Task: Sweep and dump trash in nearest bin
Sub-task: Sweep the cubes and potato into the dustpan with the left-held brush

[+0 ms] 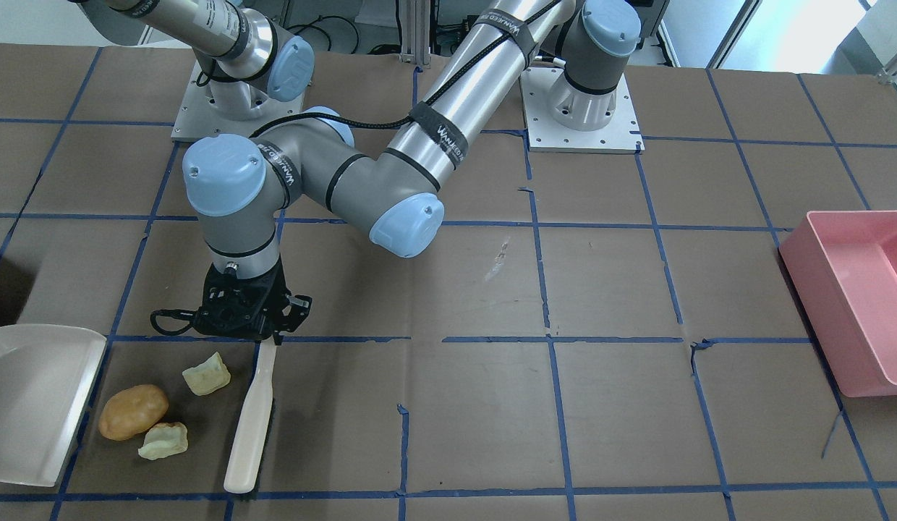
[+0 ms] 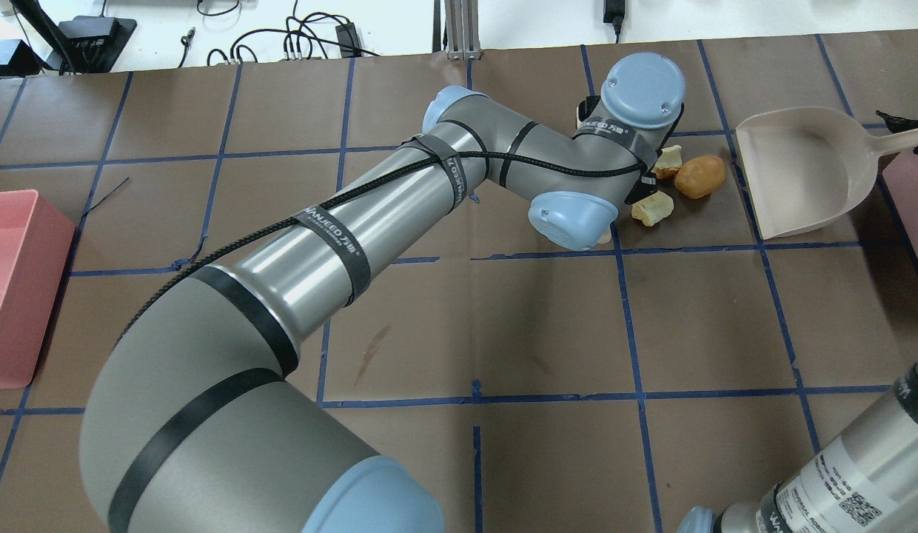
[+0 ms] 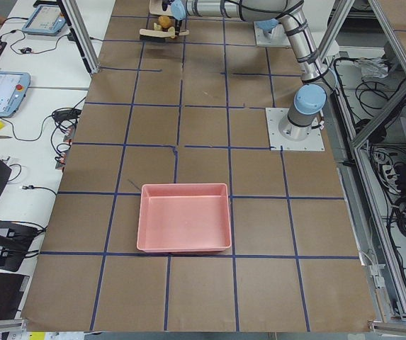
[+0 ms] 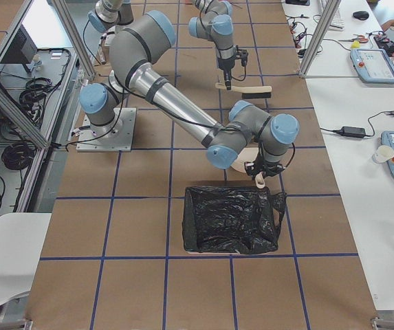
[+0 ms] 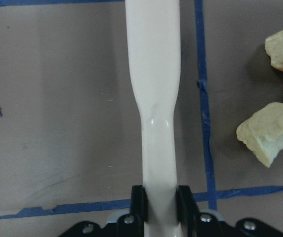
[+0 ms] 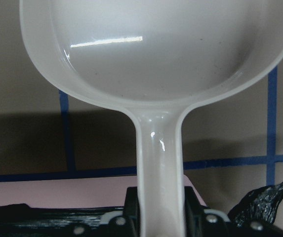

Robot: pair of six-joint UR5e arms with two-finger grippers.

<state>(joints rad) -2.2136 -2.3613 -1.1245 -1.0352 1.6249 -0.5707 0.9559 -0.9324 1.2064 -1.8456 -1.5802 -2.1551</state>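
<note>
The trash lies on the brown table: an orange-brown potato-like lump (image 1: 132, 411) (image 2: 699, 176) and two pale yellow chunks (image 1: 206, 373) (image 1: 163, 441) (image 5: 269, 133). My left gripper (image 1: 269, 336) (image 5: 160, 202) is shut on the thin end of a cream sweeper paddle (image 1: 249, 420), whose wide end hovers above the table just beside the trash. A beige dustpan (image 1: 29, 398) (image 2: 799, 170) sits on the other side of the trash, its open mouth facing it. My right gripper (image 6: 160, 210) is shut on the dustpan's handle (image 6: 158, 158).
A bin lined with a black bag (image 4: 231, 220) stands right beside the right gripper and dustpan. A pink bin (image 1: 853, 304) (image 2: 15, 281) stands at the far end of the table. Blue tape lines grid the surface.
</note>
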